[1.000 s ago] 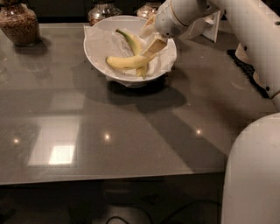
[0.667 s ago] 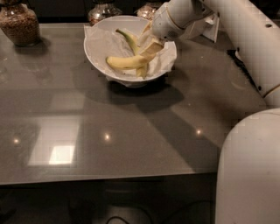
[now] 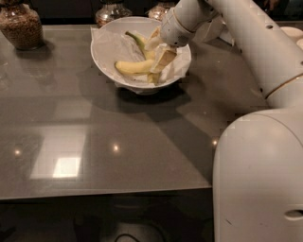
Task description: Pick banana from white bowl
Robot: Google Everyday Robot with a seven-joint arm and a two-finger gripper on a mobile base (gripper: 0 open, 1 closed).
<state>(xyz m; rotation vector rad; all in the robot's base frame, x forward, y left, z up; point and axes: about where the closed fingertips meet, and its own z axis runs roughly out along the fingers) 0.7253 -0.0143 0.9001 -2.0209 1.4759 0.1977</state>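
The white bowl point(image 3: 106, 56), lined with crinkled white paper, stands at the back middle of the grey table. The plump yellow banana point(image 3: 134, 68) lies across the bowl's middle. A slimmer banana with a greenish end point(image 3: 138, 40) lies behind it. My gripper point(image 3: 159, 53) reaches down into the bowl from the right. It is at the right end of the plump banana and covers that end.
A glass jar of brown contents point(image 3: 20, 26) stands at the back left. Two more jars point(image 3: 111, 11) stand behind the bowl. My white arm point(image 3: 246, 42) crosses the right side, and my body point(image 3: 258, 179) fills the front right. The table's front edge point(image 3: 104, 191) runs below.
My gripper has moved a little left and lower, deeper into the bowl onto the plump banana's right end. The bananas and bowl have not moved.
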